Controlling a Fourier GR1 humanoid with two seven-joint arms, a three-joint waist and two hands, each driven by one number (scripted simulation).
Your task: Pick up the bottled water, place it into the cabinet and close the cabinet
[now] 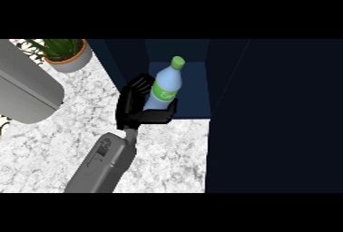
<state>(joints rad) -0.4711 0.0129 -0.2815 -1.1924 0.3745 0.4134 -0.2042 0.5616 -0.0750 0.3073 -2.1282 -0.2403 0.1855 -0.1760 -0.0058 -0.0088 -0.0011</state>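
One large grey rounded shape fills the left edge, with a potted plant just beside it on the marbled bench. The left hand is curled round the lower part of the bottled water, thumb wrapped under it. The bottled water leans, green cap uppermost, at the mouth of the dark cabinet, against its blue inside.

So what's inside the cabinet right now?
Only the bottled water shows in the cabinet opening, tilted and held in the hand. The interior beside it is plain dark blue. Whatever lies behind bottle and hand is covered. Whether it's past the front edge, can't tell.
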